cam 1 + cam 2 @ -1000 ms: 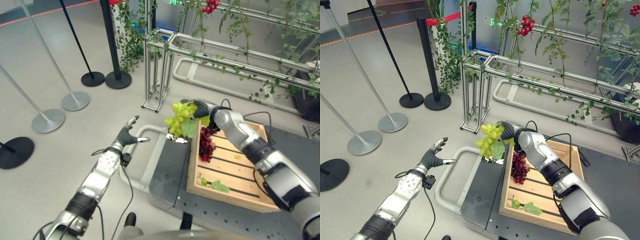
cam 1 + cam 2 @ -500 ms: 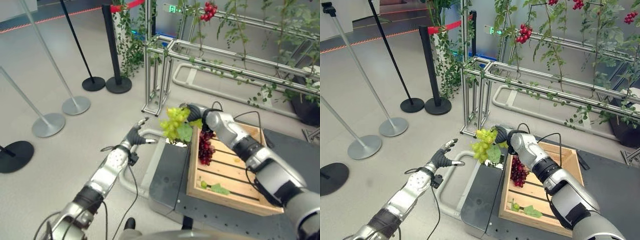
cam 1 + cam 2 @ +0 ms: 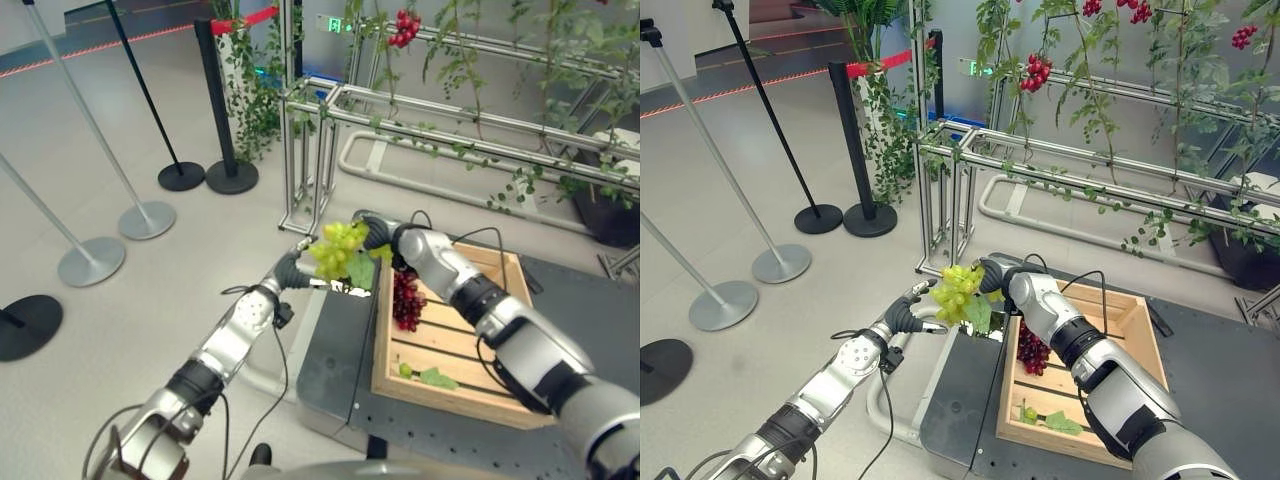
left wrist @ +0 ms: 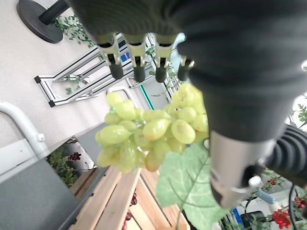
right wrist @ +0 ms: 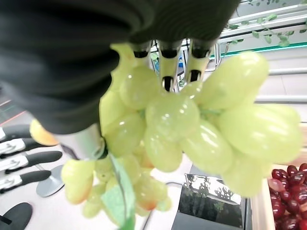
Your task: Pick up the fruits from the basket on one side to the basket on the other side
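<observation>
Green grapes held aloft between two robot hands, just past the wooden crate's far left corner.

The right robot hand (image 3: 996, 275) has its fingers curled round the top of the green grape bunch (image 3: 955, 291), which hangs above the dark surface (image 3: 335, 350) beside the wooden crate (image 3: 450, 340). The left robot hand (image 3: 290, 270) reaches up beside the bunch with fingers (image 4: 138, 57) straight and spread, close to the grapes. A red grape bunch (image 3: 406, 298) lies inside the crate.
</observation>
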